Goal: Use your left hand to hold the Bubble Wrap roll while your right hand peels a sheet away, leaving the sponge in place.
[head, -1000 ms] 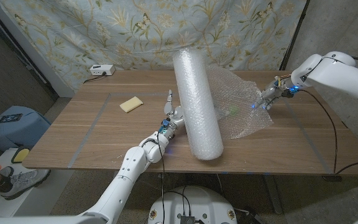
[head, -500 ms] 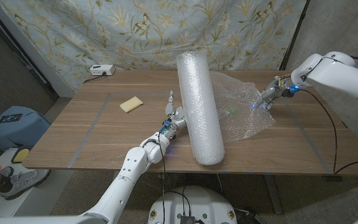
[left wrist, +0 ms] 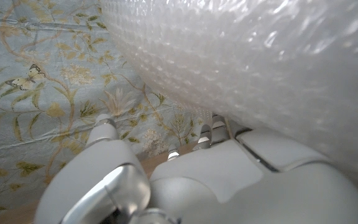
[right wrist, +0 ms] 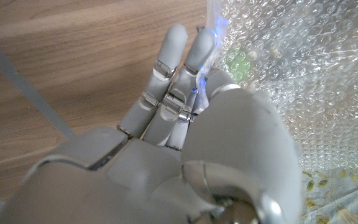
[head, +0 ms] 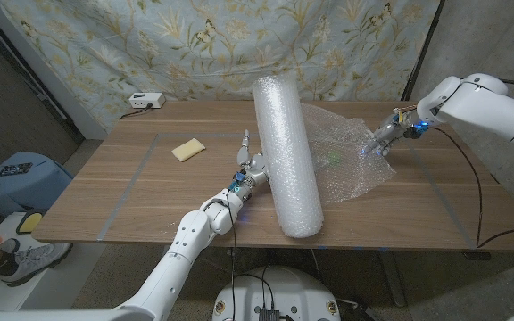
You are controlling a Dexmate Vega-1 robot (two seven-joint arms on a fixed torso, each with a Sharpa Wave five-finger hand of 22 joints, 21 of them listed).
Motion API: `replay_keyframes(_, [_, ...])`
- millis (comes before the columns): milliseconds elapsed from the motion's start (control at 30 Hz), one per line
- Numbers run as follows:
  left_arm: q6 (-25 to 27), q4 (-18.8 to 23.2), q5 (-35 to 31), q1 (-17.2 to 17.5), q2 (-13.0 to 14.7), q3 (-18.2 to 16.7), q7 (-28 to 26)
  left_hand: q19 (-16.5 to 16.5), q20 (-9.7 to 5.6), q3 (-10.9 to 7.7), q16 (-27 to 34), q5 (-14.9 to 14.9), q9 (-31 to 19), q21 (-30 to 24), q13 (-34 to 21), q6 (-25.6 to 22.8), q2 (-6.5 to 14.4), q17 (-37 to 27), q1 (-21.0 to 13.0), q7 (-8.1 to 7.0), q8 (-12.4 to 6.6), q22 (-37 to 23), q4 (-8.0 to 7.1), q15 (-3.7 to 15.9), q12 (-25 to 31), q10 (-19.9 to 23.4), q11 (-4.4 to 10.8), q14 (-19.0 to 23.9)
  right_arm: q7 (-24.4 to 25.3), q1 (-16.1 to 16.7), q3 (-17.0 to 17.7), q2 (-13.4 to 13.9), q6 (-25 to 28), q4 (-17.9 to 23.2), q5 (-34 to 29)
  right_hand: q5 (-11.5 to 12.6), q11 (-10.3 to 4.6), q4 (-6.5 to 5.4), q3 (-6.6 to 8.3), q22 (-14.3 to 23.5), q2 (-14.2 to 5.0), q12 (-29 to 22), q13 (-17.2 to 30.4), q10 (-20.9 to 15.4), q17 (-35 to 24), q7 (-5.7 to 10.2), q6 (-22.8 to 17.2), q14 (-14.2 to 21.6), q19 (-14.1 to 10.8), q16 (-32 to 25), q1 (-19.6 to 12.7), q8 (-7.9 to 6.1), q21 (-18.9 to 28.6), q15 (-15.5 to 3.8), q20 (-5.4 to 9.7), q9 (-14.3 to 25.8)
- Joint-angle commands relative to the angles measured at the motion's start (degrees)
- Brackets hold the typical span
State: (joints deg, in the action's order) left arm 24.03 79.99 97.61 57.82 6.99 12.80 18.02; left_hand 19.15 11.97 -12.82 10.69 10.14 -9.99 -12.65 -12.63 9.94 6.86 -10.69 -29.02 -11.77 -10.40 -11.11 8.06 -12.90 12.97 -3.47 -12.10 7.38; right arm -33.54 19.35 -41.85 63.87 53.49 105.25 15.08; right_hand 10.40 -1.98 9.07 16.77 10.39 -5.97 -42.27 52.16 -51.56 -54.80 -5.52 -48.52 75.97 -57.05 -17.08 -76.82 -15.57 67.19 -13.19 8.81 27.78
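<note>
The Bubble Wrap roll (head: 289,156) lies lengthwise across the middle of the wooden table (head: 132,196), a thick white cylinder running from back to front. My left hand (head: 249,167) stands against the roll's left side, fingers apart and one pointing up. In the left wrist view the roll (left wrist: 260,62) looms right over my left hand (left wrist: 216,180). A loose sheet (head: 346,156) spreads from the roll to the right. My right hand (head: 383,140) pinches the sheet's far edge; the sheet (right wrist: 303,74) runs between the thumb and fingers of my right hand (right wrist: 179,124). The yellow sponge (head: 187,149) lies left of the roll, untouched.
A white box (head: 145,101) with a cable sits at the table's back left corner. A black cable (head: 471,178) trails over the right side. A floral cloth (head: 194,45) hangs behind the table. A blue bin (head: 20,178) stands on the floor at left.
The roll has shifted slightly to the right and turned a little straighter, mostly in the first half second. Both hands stay about where they were.
</note>
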Motion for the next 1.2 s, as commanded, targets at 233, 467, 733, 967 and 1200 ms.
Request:
replay_keyframes(233, [-0.68, 2.04, 0.18, 1.30, 1.71, -0.69, -0.50, 0.51, 0.26, -0.78, 0.14, -0.05, -0.16, -0.28, -0.35, 1.05, 0.29, -0.12, -0.75, -0.70, -0.31, -0.19, 0.12, 0.09, 0.62, 0.60, 0.34, 0.50, 0.14, -0.23, -0.56, -0.78, 1.02, 0.92, -0.49, 0.30, -0.05, 0.06, 0.42, -0.02, 0.42, 0.24, 0.42, -0.48, -0.28, 0.01, -0.51, 0.73, 0.26, 0.22, -0.19, 0.16, 0.69, 0.04, 3.32, 0.32])
replay_keyframes(467, [0.47, 3.43, 1.18, 1.77, 3.55, -1.59, -0.86, 0.53, 0.26, -0.93, 0.15, -0.07, -0.16, -0.29, -0.38, 0.79, 0.34, -0.13, -0.88, -0.71, -0.31, -0.20, 0.11, 0.08, 0.63, 0.63, 0.46, 0.57, 1.35, -0.23, -0.67, -1.68, 3.10, 2.46, 0.02, 0.31, -0.15, 0.10, 0.46, -0.04, 0.47, 0.34, 0.40, -0.58, -0.37, -0.09, -0.55, 0.77, 0.37, 0.21, -0.22, 0.26, 0.88, 0.03, 3.31, 0.29])
replay_keyframes(733, [2.07, 3.03, 2.54, 1.77, 5.54, -2.52, -0.59, 0.53, 0.26, -1.04, 0.13, -0.07, -0.16, -0.29, -0.40, 0.62, 0.35, -0.13, -0.94, -0.71, -0.31, -0.20, 0.10, 0.08, 0.65, 0.68, 0.38, 0.57, 2.53, -1.12, -2.23, -3.10, 5.32, 3.05, 0.19, 0.30, -0.05, 0.05, 0.53, -0.06, 0.43, 0.40, 0.59, -0.67, -0.25, -0.12, -0.50, 0.62, 0.57, 0.43, -0.18, 0.43, 1.18, 0.05, 3.30, 0.31])
replay_keyframes(967, [1.61, 3.28, 2.73, 2.23, 5.80, -2.70, -1.21, 0.53, 0.26, -1.13, 0.13, -0.08, -0.16, -0.28, -0.42, 0.51, 0.37, -0.13, -0.99, -0.71, -0.29, -0.20, 0.09, 0.08, 0.64, 0.66, 0.46, 0.58, 2.16, -2.59, -3.87, -3.82, 5.07, 1.74, -0.11, 0.29, -0.04, 0.07, 0.56, -0.08, 0.47, 0.56, 0.61, -0.51, -0.30, -0.08, -0.53, 0.64, 0.73, 0.44, -0.19, 0.51, 1.32, 0.03, 3.30, 0.31])
replay_keyframes(1200, [0.89, 2.24, 2.06, 1.55, 5.42, -2.47, -0.14, 0.50, 0.26, -1.21, 0.14, -0.09, -0.16, -0.27, -0.44, 0.48, 0.38, -0.14, -1.04, -0.72, -0.26, -0.20, 0.08, 0.08, 0.61, 0.60, 0.47, 0.61, 1.25, -4.35, -5.29, -4.40, 4.47, 0.13, -0.95, 0.27, -0.10, 0.00, 0.61, -0.10, 0.40, 0.78, 0.56, -0.51, -0.28, 0.02, -0.60, 0.60, 0.94, 0.54, -0.11, 0.57, 1.55, 0.09, 3.31, 0.40])
